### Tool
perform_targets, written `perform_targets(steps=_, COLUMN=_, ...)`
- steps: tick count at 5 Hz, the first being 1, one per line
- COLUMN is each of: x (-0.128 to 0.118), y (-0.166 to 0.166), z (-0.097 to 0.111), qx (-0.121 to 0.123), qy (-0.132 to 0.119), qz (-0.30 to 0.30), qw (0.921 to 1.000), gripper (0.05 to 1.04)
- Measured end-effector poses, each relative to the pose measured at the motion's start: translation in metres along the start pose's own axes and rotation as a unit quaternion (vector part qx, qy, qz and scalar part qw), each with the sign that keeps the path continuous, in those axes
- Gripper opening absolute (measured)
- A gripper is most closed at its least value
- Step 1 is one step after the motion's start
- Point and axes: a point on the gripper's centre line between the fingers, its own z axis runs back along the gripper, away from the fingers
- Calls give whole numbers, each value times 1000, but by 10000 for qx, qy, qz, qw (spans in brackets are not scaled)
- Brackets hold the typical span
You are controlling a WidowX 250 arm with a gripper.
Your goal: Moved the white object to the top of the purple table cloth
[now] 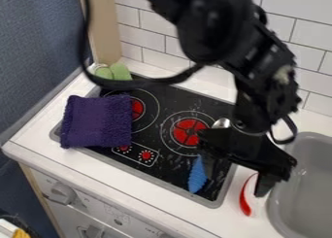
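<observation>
The gripper (pixel 235 180) hangs over the right edge of the stove, open, with its two fingers spread apart. Beside its right finger, on the strip of counter between stove and sink, lies a white object (pixel 257 203) with a red edge, partly hidden by that finger. The purple cloth (pixel 97 121) lies over the left side of the black stovetop, well to the left of the gripper.
A blue utensil (pixel 197 177) lies on the stove near the left finger, and a silver piece (pixel 222 123) is behind it. Green items (pixel 118 72) sit at the back left corner. The grey sink (pixel 314 183) is at the right, below a tiled wall.
</observation>
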Motion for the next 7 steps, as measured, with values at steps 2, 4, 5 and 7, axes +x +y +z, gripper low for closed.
perform_targets(steps=2, x=-5, y=-19, z=-18, qx=80, qy=-53, qz=-338, qw=9994, gripper=1000)
perform_targets(steps=4, x=-2, y=-25, z=-35, qx=145, qy=54, qz=-437, qw=9989, gripper=1000)
perform_targets(steps=5, x=6, y=-23, z=-40, qx=153, qy=96, qz=-380, qw=9991, gripper=951)
perform_targets(steps=7, x=2, y=-11, z=-41, qx=118, qy=113, qz=-243, qw=9996, gripper=626)
